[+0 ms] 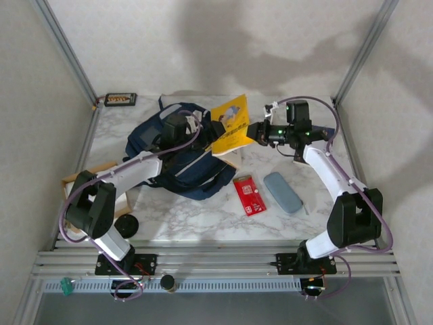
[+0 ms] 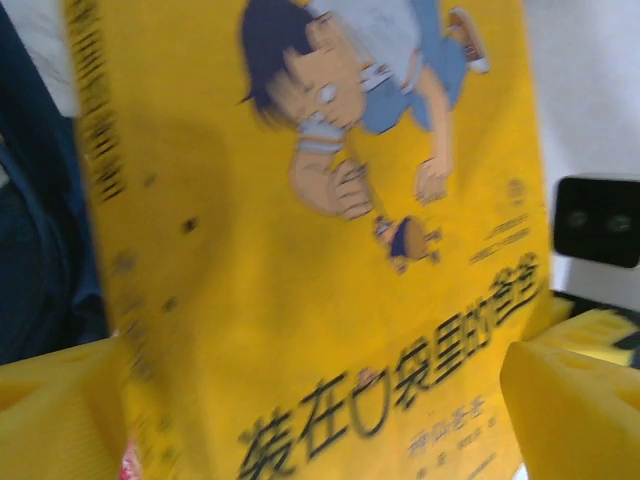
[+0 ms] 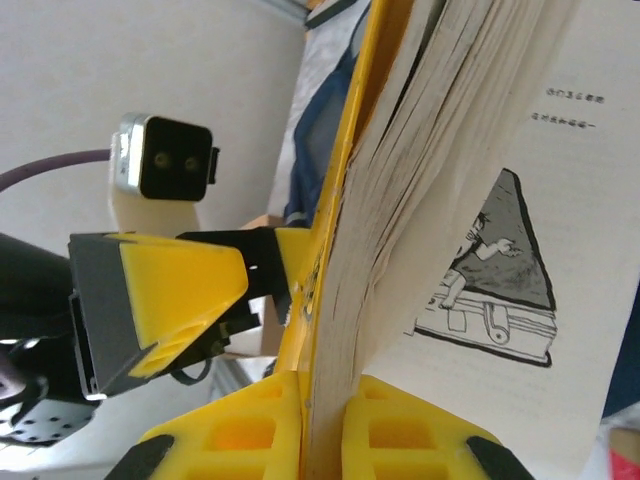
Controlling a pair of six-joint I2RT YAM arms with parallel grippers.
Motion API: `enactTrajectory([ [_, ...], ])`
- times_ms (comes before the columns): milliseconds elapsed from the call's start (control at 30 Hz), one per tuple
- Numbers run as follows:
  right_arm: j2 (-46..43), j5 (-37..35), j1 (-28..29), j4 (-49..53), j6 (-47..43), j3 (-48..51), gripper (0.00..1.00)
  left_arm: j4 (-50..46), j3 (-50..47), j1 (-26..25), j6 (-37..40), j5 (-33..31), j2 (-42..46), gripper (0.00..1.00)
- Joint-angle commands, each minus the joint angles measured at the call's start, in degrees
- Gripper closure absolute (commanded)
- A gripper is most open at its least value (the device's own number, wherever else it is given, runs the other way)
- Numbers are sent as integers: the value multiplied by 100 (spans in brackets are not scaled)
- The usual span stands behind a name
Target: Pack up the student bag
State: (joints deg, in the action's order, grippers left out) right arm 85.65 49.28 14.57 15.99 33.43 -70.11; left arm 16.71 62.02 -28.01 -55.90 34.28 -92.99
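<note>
my right gripper reaches left, clamped on the yellow book above the student bag; left gripper spread wide, facing its cover.

- Top camera: fixed high and behind, looking down over the whole marble table.
- Left wrist camera: pressed close, facing the yellow book cover.
- Right wrist camera: close along the same book's page edges.

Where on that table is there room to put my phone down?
Barest is the near strip of table in front of the student bag and red booklet. Also the back-left corner between bag and small box. Crowded: the middle, where the right gripper holds a yellow book by the bag.
</note>
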Motion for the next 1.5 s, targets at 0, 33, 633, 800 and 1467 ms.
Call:
enactTrajectory([
  [0,-307,599,64,-949,327,131,98,1001,-305,24,-533,402,399,15],
  [33,-320,638,70,-1002,340,203,98,1157,-383,24,-618,414,471,19],
  [633,-296,-303,-69,272,-378,159,28,1457,-445,-28,-892,326,917,100],
  [800,-299,-117,-91,130,-55,431,1,2113,-489,-154,-1296,403,879,100],
  [1467,-1120,1161,-420,-2042,1186,1173,48,798,-180,-352,-362,-431,740,100],
])
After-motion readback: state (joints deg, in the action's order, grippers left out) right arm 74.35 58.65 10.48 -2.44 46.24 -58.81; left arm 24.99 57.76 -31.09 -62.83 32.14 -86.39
